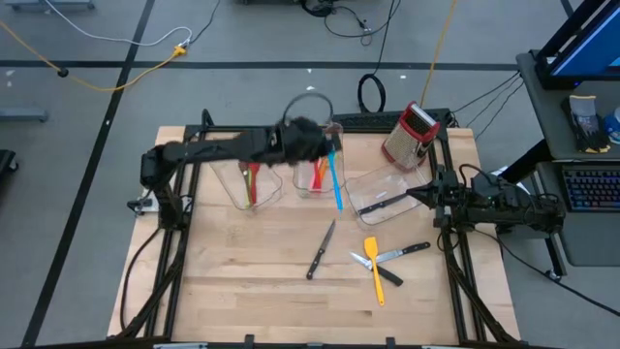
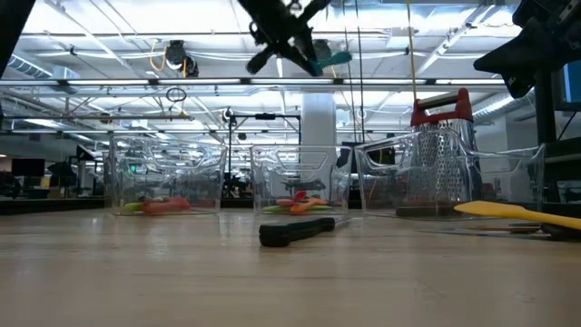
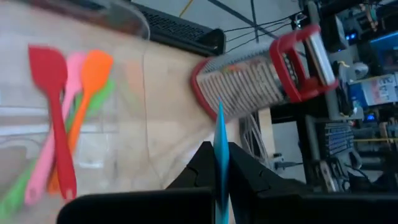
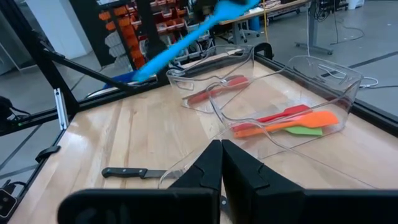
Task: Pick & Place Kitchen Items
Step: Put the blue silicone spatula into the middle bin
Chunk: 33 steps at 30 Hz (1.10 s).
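Clamped between the fingers of the left gripper [image 1: 325,145] is a blue utensil [image 1: 335,179], held in the air above the middle clear bin [image 1: 320,173]; in the high view its handle is seen running toward 6 o'clock past that bin's near wall. In the left wrist view the blue handle [image 3: 219,134] is pinched edge-on between the two dark fingers [image 3: 202,165], with the red-topped box grater [image 3: 267,78] lying beyond it.

Red, pink, orange and green spatulas [image 3: 62,118] are seen resting in the middle bin. A second clear bin [image 1: 254,182] at 9 o'clock of it holds a red utensil [image 1: 253,182]. A third bin [image 1: 386,192] at 3 o'clock holds a black-handled knife [image 1: 380,205].

At the table's 3 o'clock edge the right gripper [image 1: 423,196] is parked with its fingers pressed together and nothing between them, its tip at the third bin's rim.

On the bare wood toward 6 o'clock of the bins, a knife [image 1: 321,251] lies apart from the rest, and a yellow spatula [image 1: 373,267] is crossed with two more black-handled pieces [image 1: 397,254] beside it. Open wooden table [image 1: 232,262] is left across the whole 7 to 9 o'clock quarter, up to the dark frame rails [image 1: 174,252] that border both side edges.
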### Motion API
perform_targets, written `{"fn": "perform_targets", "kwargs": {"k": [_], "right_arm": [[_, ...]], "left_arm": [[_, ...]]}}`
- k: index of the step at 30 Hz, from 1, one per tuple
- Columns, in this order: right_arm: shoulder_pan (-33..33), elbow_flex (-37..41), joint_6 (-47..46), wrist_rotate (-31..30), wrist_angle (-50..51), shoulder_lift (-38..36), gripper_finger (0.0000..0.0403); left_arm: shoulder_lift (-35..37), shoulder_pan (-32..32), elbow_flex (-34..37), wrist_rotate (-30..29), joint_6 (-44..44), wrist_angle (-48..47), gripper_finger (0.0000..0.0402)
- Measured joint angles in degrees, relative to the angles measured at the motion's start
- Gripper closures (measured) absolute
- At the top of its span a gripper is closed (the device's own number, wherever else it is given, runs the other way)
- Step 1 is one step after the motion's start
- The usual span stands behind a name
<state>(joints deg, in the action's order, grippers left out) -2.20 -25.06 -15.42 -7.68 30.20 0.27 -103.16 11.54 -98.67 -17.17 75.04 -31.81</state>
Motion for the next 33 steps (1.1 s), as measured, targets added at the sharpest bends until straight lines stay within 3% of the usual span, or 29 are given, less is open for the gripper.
{"fn": "perform_targets", "kwargs": {"k": [7, 13, 19, 25, 33], "right_arm": [[-0.01, 0.00, -0.35, -0.03, 0.02, 0.00, 0.0399], [0.00, 0.00, -0.35, -0.04, 0.02, 0.00, 0.0399], [-0.01, 0.00, -0.38, -4.39, 0.02, 0.00, 0.0399], [-0.02, 0.00, -0.35, -5.89, 0.04, 0.00, 0.0399], [-0.02, 0.00, -0.35, -5.81, 0.07, 0.00, 0.0399]], "left_arm": [[-0.72, 11.95, 0.01, 10.60, -8.39, 0.19, 0.0394], [-1.08, 17.97, 2.24, 11.15, -9.35, -0.11, 0.0394], [-1.81, 18.53, 9.56, 10.54, -5.93, 0.89, 0.0394], [-1.83, 17.18, 17.42, 6.69, -2.20, 11.42, 0.0394], [-3.12, 14.40, 19.53, -0.19, 0.16, 16.14, 0.0394]]}}
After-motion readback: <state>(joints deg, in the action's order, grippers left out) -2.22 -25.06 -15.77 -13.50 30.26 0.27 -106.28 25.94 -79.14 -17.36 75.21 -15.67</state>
